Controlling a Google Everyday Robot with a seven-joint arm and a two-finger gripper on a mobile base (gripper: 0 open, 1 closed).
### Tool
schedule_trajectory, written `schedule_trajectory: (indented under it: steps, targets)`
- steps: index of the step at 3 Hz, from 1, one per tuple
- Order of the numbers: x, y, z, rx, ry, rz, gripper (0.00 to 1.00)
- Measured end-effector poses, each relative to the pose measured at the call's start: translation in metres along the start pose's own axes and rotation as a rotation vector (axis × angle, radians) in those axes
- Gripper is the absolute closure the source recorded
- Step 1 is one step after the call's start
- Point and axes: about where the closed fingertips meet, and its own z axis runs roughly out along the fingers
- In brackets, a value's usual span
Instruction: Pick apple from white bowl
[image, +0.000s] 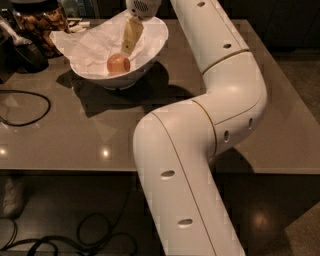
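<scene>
Near: apple (118, 63), unlifted, on the paper lining (92, 47) of the white bowl (155, 41), far left of the table (75, 130). Beyond: gripper (129, 44), hanging inside the bowl just above the apple (spread or pressed together, you cannot tell). Left for you: grasp and lift.

White, orange-red and tan
An orange-red apple (118, 63) is seen in a white bowl (151, 49); the tan gripper (128, 44) is held over it.

Glossy white arm (200, 150), rounded tubular links, thin joint seams, small dark oval slots, tan pincer (129, 40) over white bowl (151, 54)
</scene>
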Motion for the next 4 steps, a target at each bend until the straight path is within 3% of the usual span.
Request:
schedule_trajectory:
  steps: [1,2,3,4]
  targets:
    - [0.003,0.000,0.009,-0.005,0.021,0.006,0.19]
    - [-0.001,0.003,0.018,-0.019,0.035,-0.006,0.37]
    - [-0.005,0.006,0.026,-0.031,0.044,-0.021,0.41]
    - [-0.009,0.009,0.033,-0.039,0.062,-0.042,0.35]
